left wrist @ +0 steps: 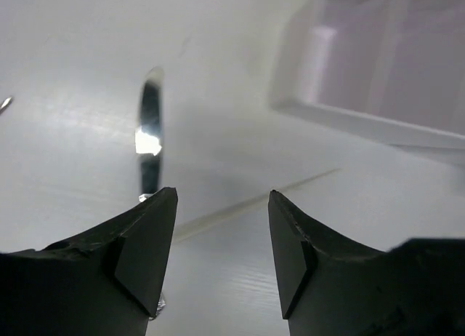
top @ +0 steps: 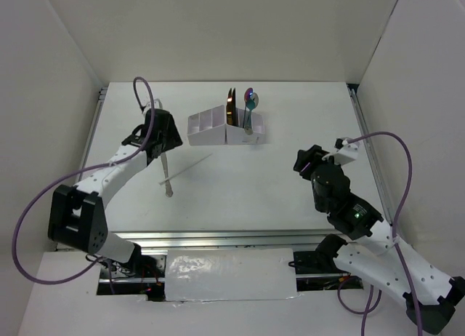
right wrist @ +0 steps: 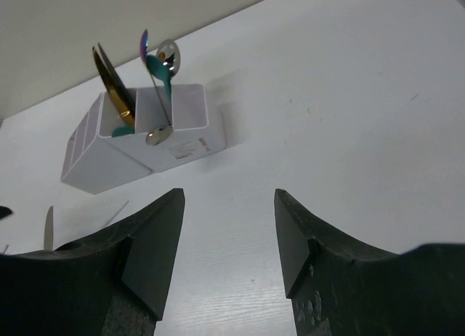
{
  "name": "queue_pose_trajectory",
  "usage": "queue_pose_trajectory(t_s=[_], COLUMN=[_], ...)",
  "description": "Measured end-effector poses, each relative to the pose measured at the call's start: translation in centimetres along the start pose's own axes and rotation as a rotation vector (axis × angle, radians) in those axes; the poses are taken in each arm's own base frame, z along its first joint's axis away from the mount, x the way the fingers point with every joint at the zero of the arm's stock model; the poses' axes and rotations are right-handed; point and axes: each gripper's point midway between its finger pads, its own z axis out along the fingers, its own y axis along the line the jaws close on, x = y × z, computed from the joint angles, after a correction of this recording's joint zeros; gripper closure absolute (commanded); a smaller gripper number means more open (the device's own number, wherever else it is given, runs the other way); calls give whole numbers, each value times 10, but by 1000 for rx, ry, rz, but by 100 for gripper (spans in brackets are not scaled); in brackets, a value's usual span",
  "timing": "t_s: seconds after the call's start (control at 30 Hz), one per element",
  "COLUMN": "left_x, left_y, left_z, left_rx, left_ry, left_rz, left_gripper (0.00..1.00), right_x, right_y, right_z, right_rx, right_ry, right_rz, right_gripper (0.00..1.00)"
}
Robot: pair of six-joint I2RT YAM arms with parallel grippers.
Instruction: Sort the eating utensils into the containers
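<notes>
Near the white organizer box (top: pixel 211 137), the left gripper (left wrist: pixel 221 198) hangs jaws apart above a silver knife (top: pixel 166 173), grasping nothing. The right gripper (right wrist: pixel 229 198) is also spread and empty.

The right gripper (right wrist: pixel 229 205) fills the bottom edge, its two black fingers (right wrist: pixel 156 241) standing apart with only bare white table (right wrist: pixel 327 96) between them. Beyond, up and to the left, sits the white box (right wrist: pixel 109 161), thin dividers across its top and a small label on its near side. Utensils stand bunched in its right end: a gold piece (right wrist: pixel 112 89) leaning left, a teal spoon (right wrist: pixel 156 67), an iridescent spoon (right wrist: pixel 144 41) and a silver spoon (right wrist: pixel 168 52). At the far left a silver knife (right wrist: pixel 49 228) lies on the table, a thin stick (right wrist: pixel 116 212) just beside it.
</notes>
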Motion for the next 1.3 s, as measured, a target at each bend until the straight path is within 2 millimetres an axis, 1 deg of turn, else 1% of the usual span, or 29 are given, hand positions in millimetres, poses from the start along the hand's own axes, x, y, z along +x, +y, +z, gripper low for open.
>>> queue_pose_trajectory(t_s=[0.03, 0.07, 0.1, 0.13, 0.17, 0.2, 0.27, 0.33, 0.4, 0.47, 0.57, 0.7, 0.8, 0.97, 1.07, 1.27, 1.3], left_x=[19, 34, 50, 63, 73, 82, 93, 99, 101, 107, 114, 122, 122, 123, 127, 144, 147], left_y=[20, 35, 49, 58, 63, 68, 74, 76, 74, 63, 45, 23, 9, -4, -3, 11, 13], left_z=[9, 16, 22, 25, 27, 28, 28, 26, 25, 22, 21, 23, 31, 43, 48, 50, 51], left_rx=[-77, -135, -193, -234, -261, -283, -307, -312, -312, -280, -209, -112, -75, -27, -22, -40, -40], left_ry=[67, 116, 168, 211, 240, 266, 297, 310, 312, 324, 353, 390, 404, 457, 479, 550, 559], left_rz=[-16, -27, -25, -27, -30, -27, -18, 1, 46, 110, 211, 330, 412, 524, 564, 625, 628], left_gripper=[29, 13, 9, 9, 11, 15, 24, 27, 25, 19, 16, 17, 18, 21, 22, 32, 36], right_x=[4, 6, 7, 8, 11, 13, 17, 19, 22, 26, 30, 35, 38, 41, 44, 44, 43], right_y=[4, 8, 13, 16, 20, 23, 28, 32, 35, 36, 37, 40, 45, 49, 50, 50, 50], right_z=[1, 2, 3, 3, 4, 5, 4, 3, 1, 0, -1, -2, -5, -7, -6, -7, -8], right_rx=[-14, -30, -47, -62, -74, -87, -113, -133, -152, -165, -174, -192, -217, -236, -233, -237, -237], right_ry=[12, 22, 29, 34, 42, 51, 68, 79, 91, 103, 116, 136, 152, 166, 173, 171, 169], right_rz=[-4, -4, -1, 1, 0, -1, -2, 0, 1, 1, 4, 7, 9, 5, -3, -1, 0], right_gripper=[39, 39, 39, 39, 39, 39, 39, 39, 39, 39, 39, 39, 39, 39, 39, 38, 38])
